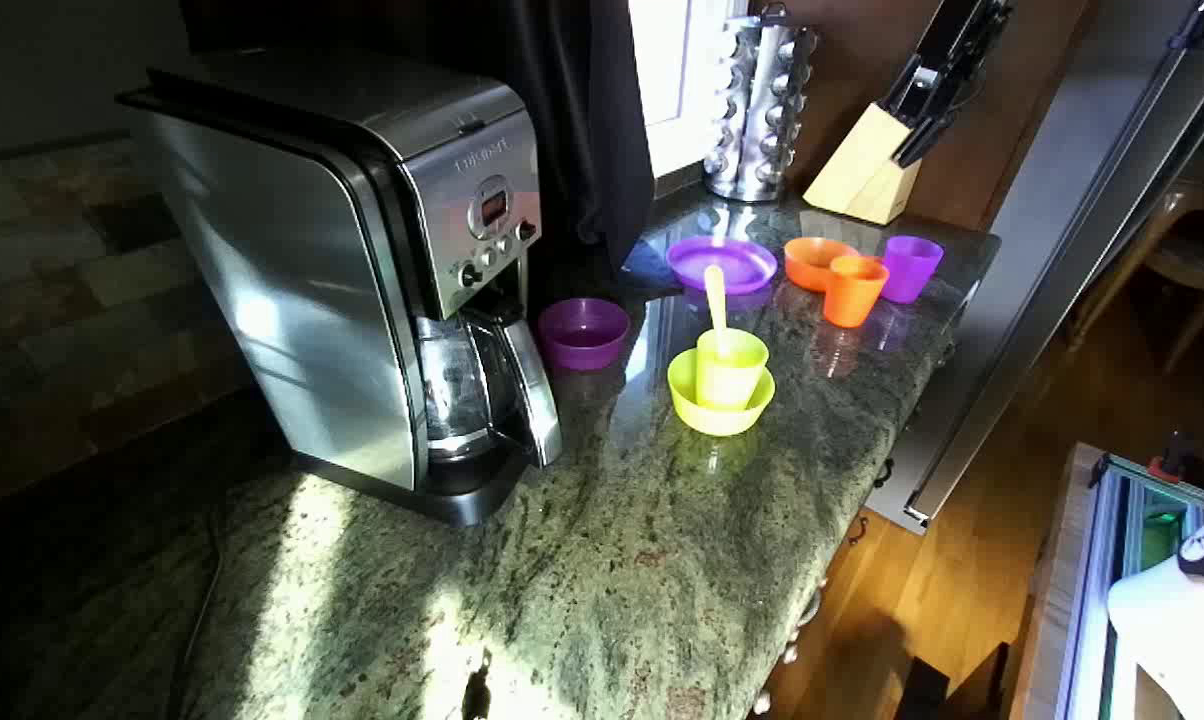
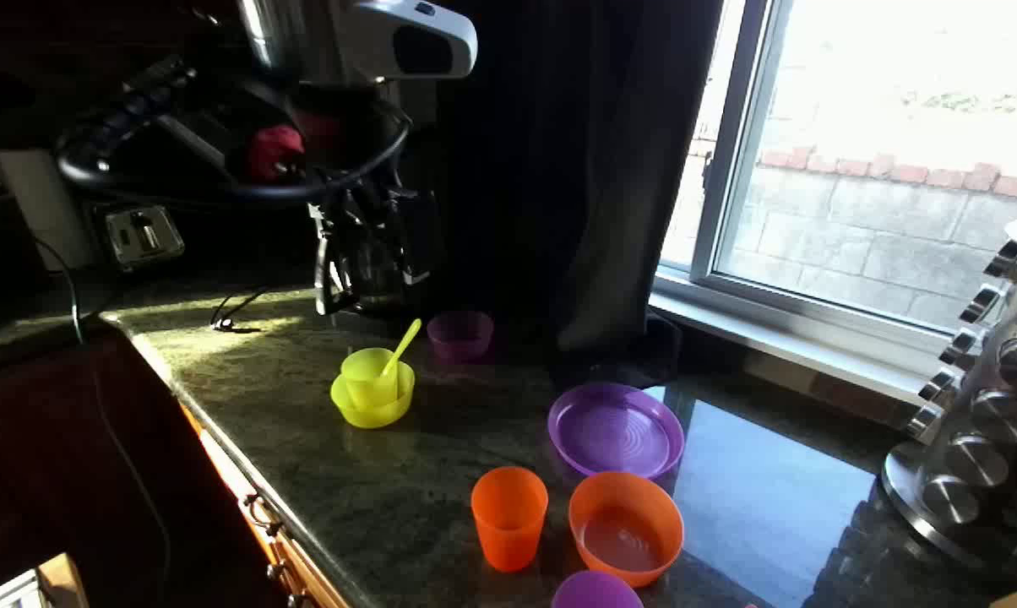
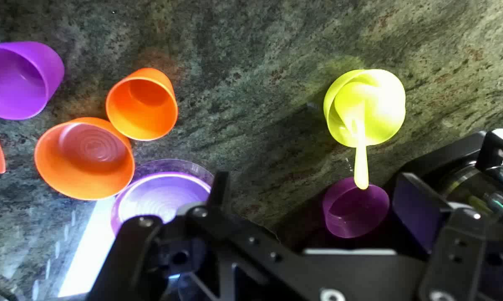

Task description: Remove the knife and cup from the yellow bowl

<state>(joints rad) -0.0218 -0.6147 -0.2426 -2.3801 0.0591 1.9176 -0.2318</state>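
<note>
- On the worktop (image 1: 602, 590), the yellow bowl (image 1: 719, 422) holds the cup (image 1: 728, 385).
- In the cup leans the knife (image 1: 716, 296), poking above the rim.
- In the wrist view, the end effector (image 3: 316, 196) has its jaws apart.

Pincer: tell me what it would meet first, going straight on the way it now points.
Likely the countertop beside the yellow bowl, judging by the wrist view; depth is unclear, though, so the open pincer might clip that bowl's rim first.
</note>
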